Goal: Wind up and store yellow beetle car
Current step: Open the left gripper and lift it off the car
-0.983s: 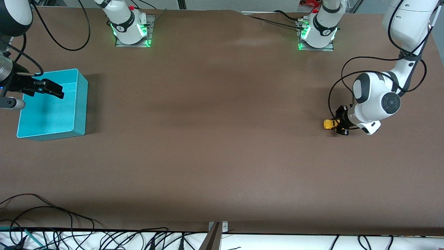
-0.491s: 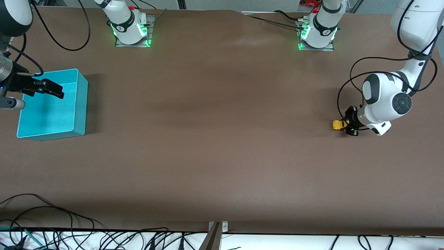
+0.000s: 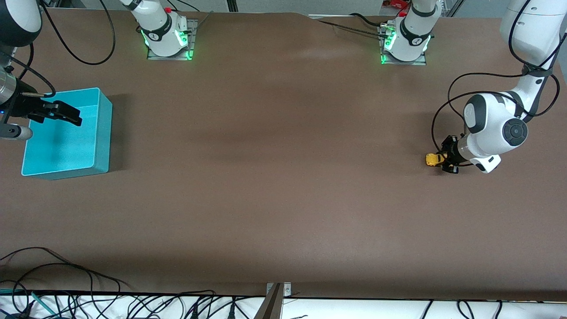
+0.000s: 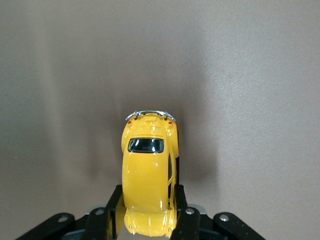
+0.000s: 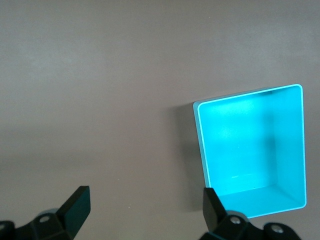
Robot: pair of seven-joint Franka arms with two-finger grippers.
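Left gripper [image 3: 444,158] low at the left arm's end of the table [image 3: 283,177] — fingers [image 4: 181,212] clamped on the sides of the yellow beetle car [image 4: 148,172], which sits level against the tabletop. Right gripper [image 3: 66,114] waits over the teal box [image 3: 99,128] at the right arm's end — fingers [image 5: 76,205] spread wide, holding nothing. Box interior bare.

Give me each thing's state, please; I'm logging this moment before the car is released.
yellow beetle car: upright on the table, clamped at one end by the left end effector.
left end effector: shut on the car, low at the table.
right end effector: open, holding nothing, waiting over the teal box.
teal box: upright, open-topped, nothing visible inside.
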